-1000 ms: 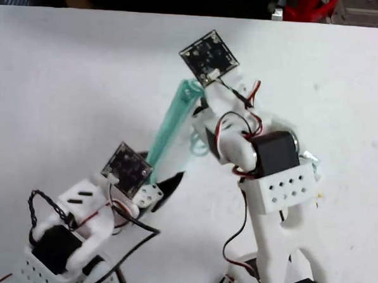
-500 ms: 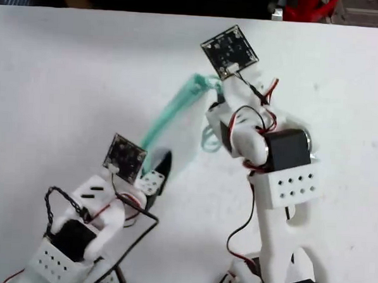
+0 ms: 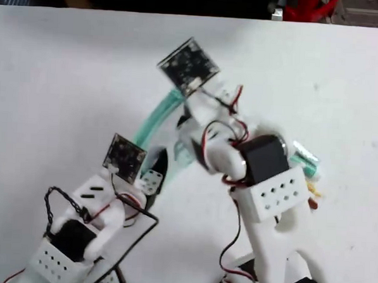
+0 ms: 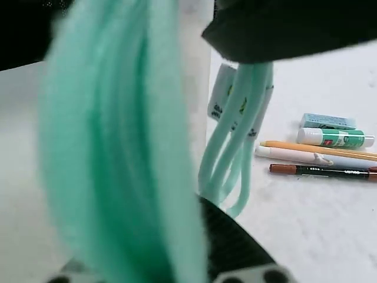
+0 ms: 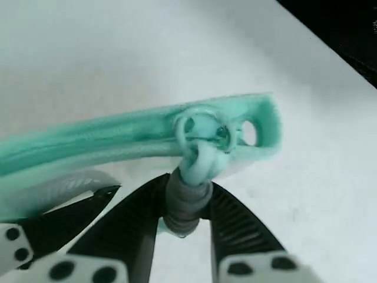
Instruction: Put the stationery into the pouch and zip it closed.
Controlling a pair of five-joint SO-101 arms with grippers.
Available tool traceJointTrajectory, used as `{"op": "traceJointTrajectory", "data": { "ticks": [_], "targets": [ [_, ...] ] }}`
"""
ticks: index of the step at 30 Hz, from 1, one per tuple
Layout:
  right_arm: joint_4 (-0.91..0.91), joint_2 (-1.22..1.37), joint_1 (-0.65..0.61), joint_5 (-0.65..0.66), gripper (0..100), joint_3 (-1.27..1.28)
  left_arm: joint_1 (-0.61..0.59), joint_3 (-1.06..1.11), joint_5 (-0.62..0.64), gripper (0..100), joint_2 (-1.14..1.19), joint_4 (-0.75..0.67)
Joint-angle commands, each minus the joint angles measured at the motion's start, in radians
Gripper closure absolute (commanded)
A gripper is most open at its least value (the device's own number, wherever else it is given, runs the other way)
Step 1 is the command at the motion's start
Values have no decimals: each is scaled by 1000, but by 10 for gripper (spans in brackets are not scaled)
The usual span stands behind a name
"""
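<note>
The right gripper (image 5: 187,190) has its two black jaws clamped on the grey zipper pull (image 5: 187,206) of a mint-green pouch (image 5: 118,141), as seen from that arm's own wrist camera. The pull hangs by a short green loop from a small ring (image 5: 203,132) near the pouch's rounded end, so the zipper edge runs just beyond the jaw tips and away to one side. From above, the pouch shows as a thin green arc against the white table (image 3: 66,65). It curves from under the right arm's wrist camera board toward the left gripper (image 3: 158,171), which sits just beside the rim at the pouch's other end. In the left wrist view that rim crosses close before the lens as a broad green blur, and whether the left gripper is closed on it cannot be told. Past the rim dangle green cord loops (image 4: 232,165) and white tags (image 4: 221,97). The stationery lies out on the table, apart from the pouch and from both grippers: a small blue-green eraser (image 4: 327,121), a green-and-white glue stick (image 4: 333,138), an orange pencil (image 4: 336,152), a white pen (image 4: 285,154) and a dark pencil (image 4: 330,171), side by side in a row.
</note>
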Motion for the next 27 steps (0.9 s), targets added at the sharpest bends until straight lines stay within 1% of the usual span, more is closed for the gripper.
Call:
{"op": "traceJointTrajectory", "data": {
  "ticks": [1,4,8,12,18,24,27],
  "targets": [
    [74,-39,-107,9,981,-48,-7,-6,6,978,-15,-21],
    [130,-42,-193,69,981,-51,-8,-6,5,978,-15,-21],
    [186,-77,-271,86,981,-78,-15,-6,-29,978,-15,-21],
    [242,-107,-311,87,981,-106,-13,-6,-32,978,-13,-20],
    [251,-84,-329,124,981,-101,-7,-12,-34,978,-13,5],
    [266,-87,-489,135,981,-101,-7,-14,-35,978,-13,6],
    [271,-111,-553,183,981,-101,-8,-14,-35,978,-13,3]
  ]
}}
